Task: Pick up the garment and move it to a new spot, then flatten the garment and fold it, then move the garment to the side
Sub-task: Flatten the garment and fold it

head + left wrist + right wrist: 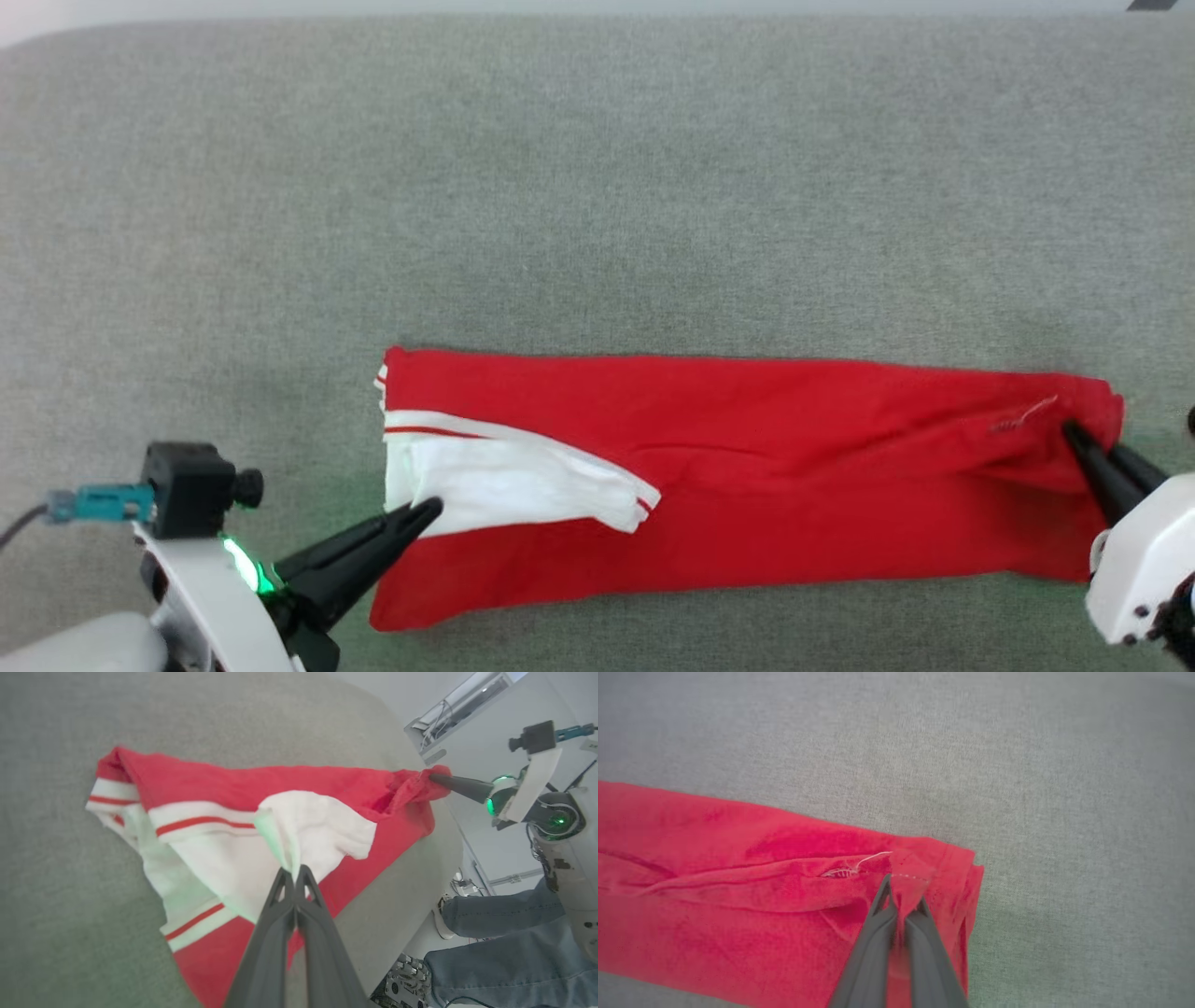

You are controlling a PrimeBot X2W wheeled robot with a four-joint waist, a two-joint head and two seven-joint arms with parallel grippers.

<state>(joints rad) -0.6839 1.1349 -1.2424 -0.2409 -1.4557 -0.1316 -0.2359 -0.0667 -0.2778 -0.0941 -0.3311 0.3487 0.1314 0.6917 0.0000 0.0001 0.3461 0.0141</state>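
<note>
The garment (766, 467) lies stretched as a long red band across the near part of the grey surface, with white striped bands and white lining at its left end. My left gripper (428, 511) is shut on the white lining, seen close in the left wrist view as the garment (224, 812) pinched at my left gripper (294, 870). My right gripper (1074, 431) is shut on the red right end; in the right wrist view a fold of the garment (738, 882) sits between the tips of my right gripper (903, 891). The right gripper (432, 777) also shows in the left wrist view.
The grey cloth-covered table (597, 187) stretches wide behind the garment. Its near edge shows in the left wrist view, with a person's legs in jeans (504, 933) and equipment (411, 984) on the floor beyond it.
</note>
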